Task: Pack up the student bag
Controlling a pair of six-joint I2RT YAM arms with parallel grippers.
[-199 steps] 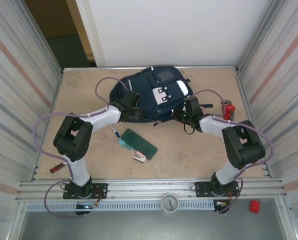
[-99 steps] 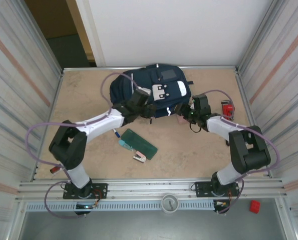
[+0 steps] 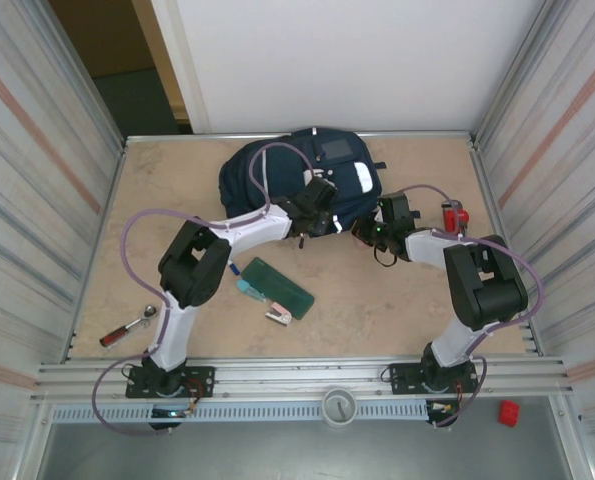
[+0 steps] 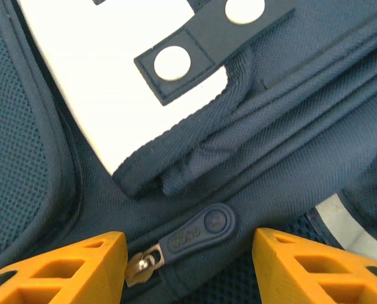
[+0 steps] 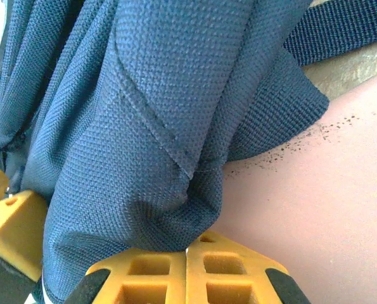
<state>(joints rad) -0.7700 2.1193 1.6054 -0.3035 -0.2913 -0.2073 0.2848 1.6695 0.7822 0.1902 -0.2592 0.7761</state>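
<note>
Left gripper (image 4: 188,263) advanced onto student bag (image 3: 239,185), jaws apart

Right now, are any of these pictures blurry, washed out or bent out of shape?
Top view: the light is even and the shadows soft, but the side walls lean outward, as through a wide lens. Left wrist view: the zipper pull on the backpack is sharp, while the white patch is nearly washed out. Right wrist view: the fabric weave is crisp, and the top left corner glares white.
</note>
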